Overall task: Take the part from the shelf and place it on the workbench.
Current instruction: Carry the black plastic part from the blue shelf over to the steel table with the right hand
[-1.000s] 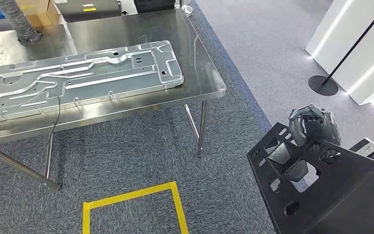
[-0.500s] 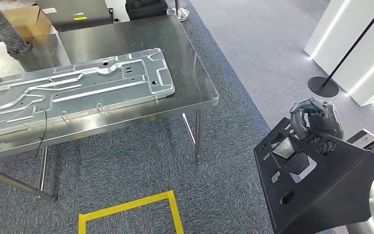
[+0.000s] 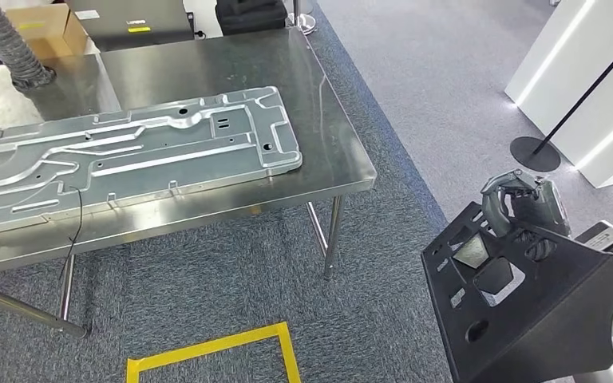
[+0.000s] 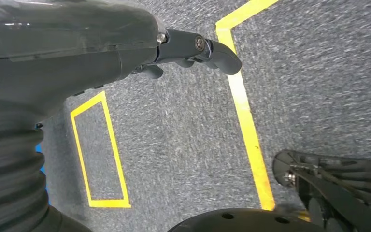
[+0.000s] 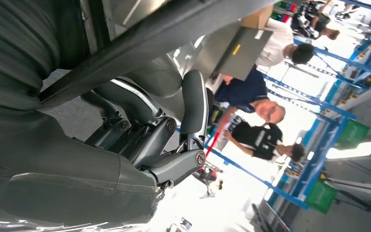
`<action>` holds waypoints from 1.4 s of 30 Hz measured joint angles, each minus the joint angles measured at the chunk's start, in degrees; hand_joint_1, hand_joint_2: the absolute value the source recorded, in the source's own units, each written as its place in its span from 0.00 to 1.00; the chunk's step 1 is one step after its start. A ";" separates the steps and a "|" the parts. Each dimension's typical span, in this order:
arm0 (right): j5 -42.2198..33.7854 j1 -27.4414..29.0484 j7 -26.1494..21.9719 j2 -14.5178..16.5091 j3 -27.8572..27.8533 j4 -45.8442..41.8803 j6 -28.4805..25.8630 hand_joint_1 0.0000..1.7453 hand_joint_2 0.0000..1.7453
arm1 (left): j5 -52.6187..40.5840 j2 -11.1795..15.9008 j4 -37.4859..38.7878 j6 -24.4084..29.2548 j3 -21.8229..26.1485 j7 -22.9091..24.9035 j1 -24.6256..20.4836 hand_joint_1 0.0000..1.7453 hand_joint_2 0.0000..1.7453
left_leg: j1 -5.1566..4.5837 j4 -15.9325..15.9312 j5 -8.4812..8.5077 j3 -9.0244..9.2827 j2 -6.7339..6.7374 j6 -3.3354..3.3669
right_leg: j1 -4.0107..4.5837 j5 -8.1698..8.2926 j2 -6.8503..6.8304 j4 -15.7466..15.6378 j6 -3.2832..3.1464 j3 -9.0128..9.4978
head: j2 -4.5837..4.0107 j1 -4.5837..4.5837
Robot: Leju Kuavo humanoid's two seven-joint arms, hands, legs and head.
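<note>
The right hand [image 3: 519, 203] grips the black part [image 3: 527, 307] at its upper edge. The left hand [image 4: 193, 48] hangs over the carpet, fingers apart, holding nothing. The steel worktop [image 3: 331, 152] carries a metal panel [image 3: 128, 152].

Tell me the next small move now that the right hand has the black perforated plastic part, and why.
Probably carry it left toward the steel workbench. The right hand grips the black perforated plastic part over the carpet, clear of the table, whose bare near corner beside the silver stamped metal panel looks free.
</note>
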 joint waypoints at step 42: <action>0.59 2.59 -1.18 0.07 -1.18 -2.02 0.26 1.00 1.00 | 0.51 0.13 0.04 0.11 0.00 -0.57 -0.52 0.00 1.00 | 0.38 17.08 -6.60 -10.05 0.27 -3.39 | -0.40 1.70 -0.86 -4.81 -2.36 2.73 | 0.00 0.00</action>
